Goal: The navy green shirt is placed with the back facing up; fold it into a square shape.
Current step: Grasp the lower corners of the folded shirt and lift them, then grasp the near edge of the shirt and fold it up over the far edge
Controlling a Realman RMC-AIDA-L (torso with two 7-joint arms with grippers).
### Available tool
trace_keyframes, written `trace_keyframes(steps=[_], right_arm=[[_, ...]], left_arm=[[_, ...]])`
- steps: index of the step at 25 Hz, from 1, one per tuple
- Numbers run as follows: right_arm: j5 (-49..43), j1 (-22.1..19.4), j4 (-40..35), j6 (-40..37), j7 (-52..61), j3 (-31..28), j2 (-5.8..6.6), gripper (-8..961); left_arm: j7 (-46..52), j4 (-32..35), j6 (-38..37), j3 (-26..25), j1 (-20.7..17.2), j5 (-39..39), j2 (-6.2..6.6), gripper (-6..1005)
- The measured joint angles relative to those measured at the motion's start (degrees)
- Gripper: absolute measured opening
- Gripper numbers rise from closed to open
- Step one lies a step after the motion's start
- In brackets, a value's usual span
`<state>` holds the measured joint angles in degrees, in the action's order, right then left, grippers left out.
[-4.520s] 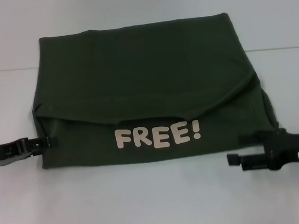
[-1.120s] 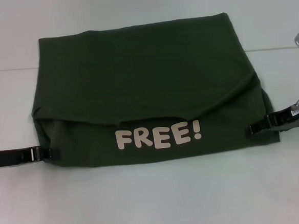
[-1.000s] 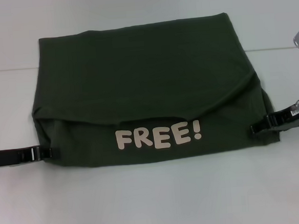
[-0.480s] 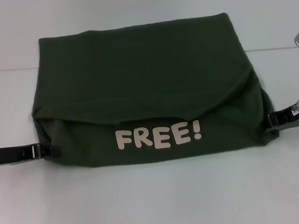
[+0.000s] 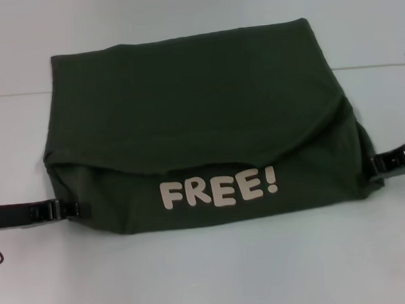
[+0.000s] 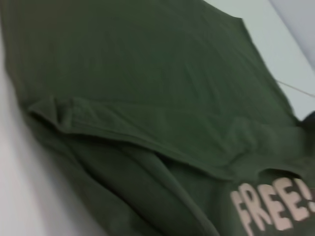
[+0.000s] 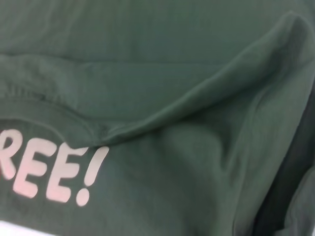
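Both grippers pinch the folded shirt's near corners.
The left gripper (image 5: 73,209) and right gripper (image 5: 378,165) are clamped on the navy green shirt (image 5: 199,103), lying "FREE!" print (image 5: 219,190) up on the pale table (image 5: 211,276), before a wall (image 5: 179,11).

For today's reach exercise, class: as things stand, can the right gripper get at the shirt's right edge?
Probably yes. The right gripper is already at the right edge of the shirt, low on the table, and nothing lies between them. Whether it actually holds cloth can't be seen.
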<state>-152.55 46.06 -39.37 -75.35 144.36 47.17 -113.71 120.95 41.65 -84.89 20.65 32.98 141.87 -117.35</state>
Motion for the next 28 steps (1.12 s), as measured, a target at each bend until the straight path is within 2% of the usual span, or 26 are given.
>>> trace_keyframes(steps=[6,10,14,17,23,25,28], right_arm=[[0.3,-1.8,-0.7,-13.1,-5.5,-1.7,2.09,20],[0.3,-5.1,-2.3,-23.1,-10.0,-2.5,2.48,20],[0.4,-9.0,-4.5,-30.9,-14.3,-2.7,2.25,21],[0.4,-10.8,-5.0,-34.0,-16.5,-2.8,2.11,21],[0.0,-11.3,-3.1,-33.4,-18.5,-2.6,1.88,21],[0.2,-11.2,-3.1,-33.0,-18.5,-3.7,1.76,21],[0.5,-10.2,-3.0,-32.8,-18.1,-8.4,1.97,21]], left_arm=[[2.7,0.4,-9.6,-2.6,-0.9,3.8,0.91,55],[4.9,0.8,-22.3,-5.6,-0.9,10.8,2.24,59],[6.2,1.0,-31.8,-7.2,-0.9,16.0,2.66,63],[7.1,1.1,-33.1,-5.8,-1.3,18.5,2.5,66],[6.9,1.0,-33.4,-0.6,-2.0,19.1,1.23,72],[6.8,0.8,-33.2,-1.0,-1.5,17.8,1.28,74],[7.0,0.4,-33.1,-4.0,-0.1,14.8,2.27,77]])
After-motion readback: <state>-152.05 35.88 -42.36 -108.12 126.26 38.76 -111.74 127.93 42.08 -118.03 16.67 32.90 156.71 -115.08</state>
